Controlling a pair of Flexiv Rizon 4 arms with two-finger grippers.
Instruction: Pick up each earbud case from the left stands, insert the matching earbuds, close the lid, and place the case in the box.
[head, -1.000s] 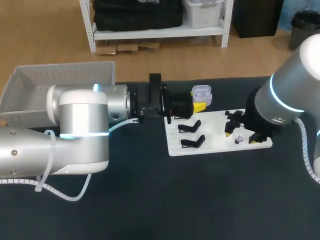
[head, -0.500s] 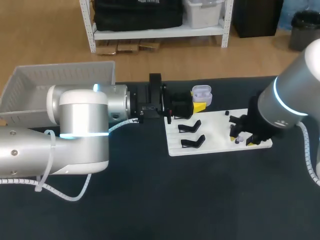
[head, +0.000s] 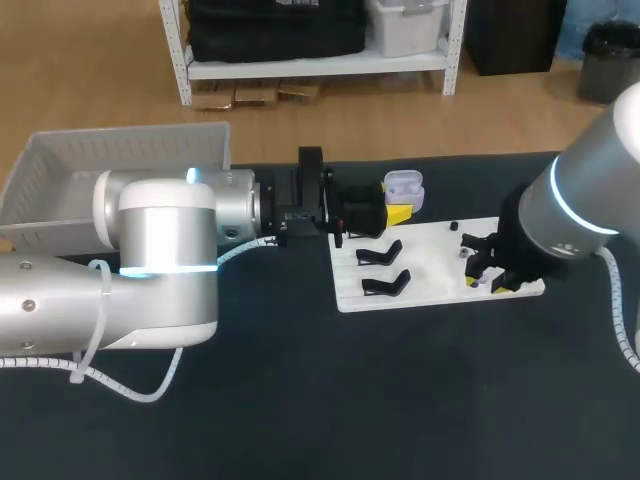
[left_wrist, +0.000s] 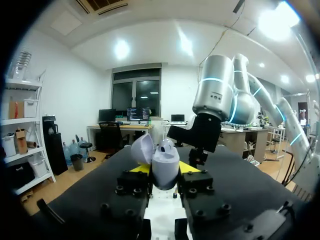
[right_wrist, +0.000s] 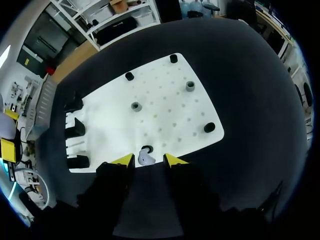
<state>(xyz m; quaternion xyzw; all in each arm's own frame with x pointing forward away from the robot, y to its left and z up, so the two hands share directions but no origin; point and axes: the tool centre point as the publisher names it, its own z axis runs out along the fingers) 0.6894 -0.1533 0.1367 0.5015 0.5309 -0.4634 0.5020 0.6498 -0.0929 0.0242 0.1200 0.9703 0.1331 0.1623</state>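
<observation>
A white slatted plastic box (head: 70, 170) stands at the far left of the dark table (head: 400, 400); what lies inside it cannot be made out. The pale lilac earbud case (left_wrist: 165, 167) is held off the table with its lid swung open, its contents unclear. The left pincer (left_wrist: 164, 174) clamps it from both sides between its yellow tips, just beyond two black stands (head: 380, 252) on the white perforated board (head: 430, 270). The right pincer (right_wrist: 148, 160) hangs low over the board's right end, narrowly parted. A small pale lilac earbud (right_wrist: 146, 159) sits between its tips with a gap on each side.
</observation>
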